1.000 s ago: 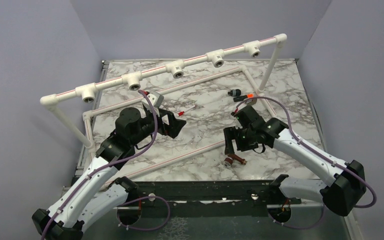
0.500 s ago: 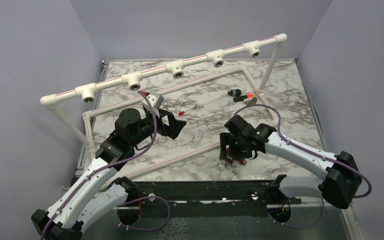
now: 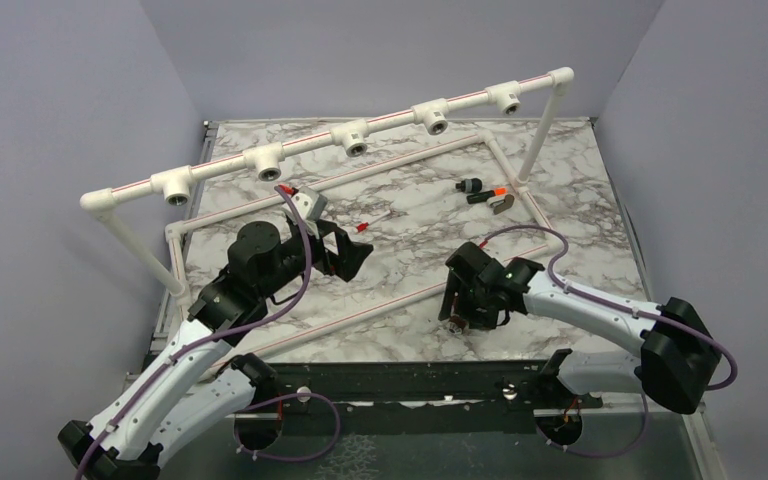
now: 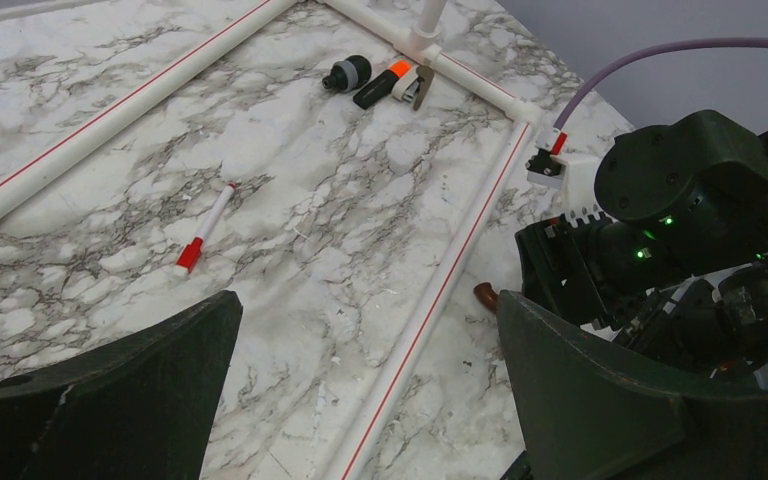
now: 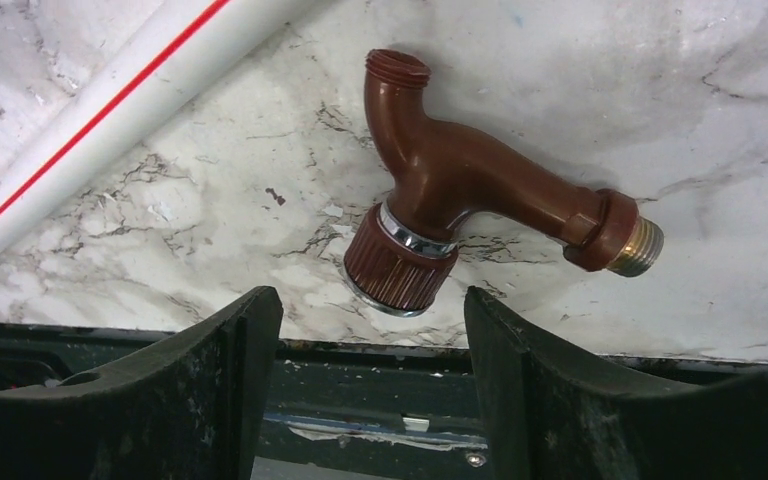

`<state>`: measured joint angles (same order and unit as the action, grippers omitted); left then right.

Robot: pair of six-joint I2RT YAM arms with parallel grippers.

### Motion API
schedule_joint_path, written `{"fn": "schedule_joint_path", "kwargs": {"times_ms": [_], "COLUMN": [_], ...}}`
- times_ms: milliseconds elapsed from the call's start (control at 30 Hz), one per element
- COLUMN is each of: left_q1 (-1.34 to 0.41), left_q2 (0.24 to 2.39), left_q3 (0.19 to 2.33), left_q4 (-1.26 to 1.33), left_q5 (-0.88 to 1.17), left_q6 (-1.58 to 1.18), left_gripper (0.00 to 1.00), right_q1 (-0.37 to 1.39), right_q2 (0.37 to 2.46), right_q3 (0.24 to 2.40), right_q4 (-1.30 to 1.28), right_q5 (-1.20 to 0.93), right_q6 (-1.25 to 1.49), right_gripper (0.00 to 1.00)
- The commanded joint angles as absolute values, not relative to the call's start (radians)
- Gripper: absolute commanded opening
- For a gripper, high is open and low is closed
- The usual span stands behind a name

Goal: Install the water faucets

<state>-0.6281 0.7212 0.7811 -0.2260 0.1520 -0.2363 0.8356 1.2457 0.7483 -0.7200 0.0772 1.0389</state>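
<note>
Hovering my right gripper (image 5: 368, 305) just over the brown faucet (image 5: 470, 180), jaws half open, gripping nothing; my left gripper (image 4: 368, 310) gapes empty.

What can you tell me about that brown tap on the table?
The tap is reddish-brown, with a bent threaded spout, a ribbed knob on a silvery ring, and a brassy threaded end. It lies on its side on the marble table, near its edge. The right arm's open fingers are close, not touching.
</note>
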Motion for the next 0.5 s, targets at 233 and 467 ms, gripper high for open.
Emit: {"fn": "schedule_joint_path", "kwargs": {"times_ms": [233, 467], "left_q1": [-0.665, -0.672], "left_q2": [0.704, 0.701], "left_q3": [0.773, 0.773], "left_q4": [-0.237, -0.239], "left_q5": [0.099, 0.093], "left_q6": [-0.216, -0.215], "left_gripper": [0.99, 0.99], "right_q1": [0.852, 0.853], "right_q2": [1.275, 1.313], "right_q3": [0.723, 0.726], "right_q4": [-0.713, -0.709], "right_q5": [0.212, 0.229], "right_q6": [1.216, 1.238], "right_gripper": [0.66, 0.64]}}
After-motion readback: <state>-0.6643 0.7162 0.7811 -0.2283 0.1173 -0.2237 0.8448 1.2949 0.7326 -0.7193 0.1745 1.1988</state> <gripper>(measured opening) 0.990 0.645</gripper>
